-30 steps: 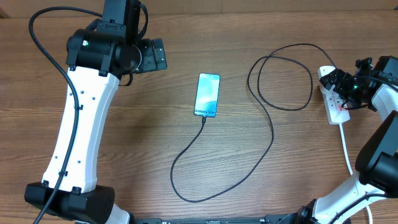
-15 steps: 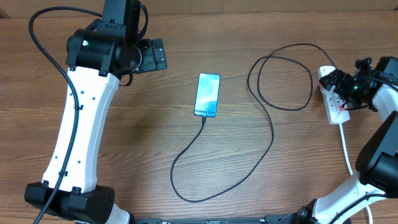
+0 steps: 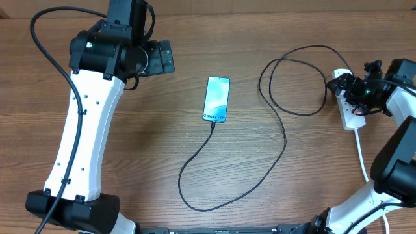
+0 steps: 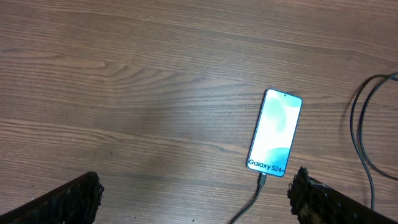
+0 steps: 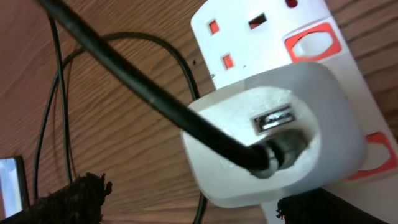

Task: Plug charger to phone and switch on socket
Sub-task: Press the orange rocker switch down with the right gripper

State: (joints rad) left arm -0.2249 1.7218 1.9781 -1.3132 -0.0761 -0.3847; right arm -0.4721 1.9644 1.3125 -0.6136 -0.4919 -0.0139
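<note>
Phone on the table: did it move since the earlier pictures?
No. In the overhead view the phone lies in the same spot on the table, and the charger still curves from its near end the same way.

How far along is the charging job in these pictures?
Done: the charger is plugged into the phone. In hand: the right gripper, open, hovers over the socket. Remaining: pressing a red switch; whether it is already on cannot be told.
</note>
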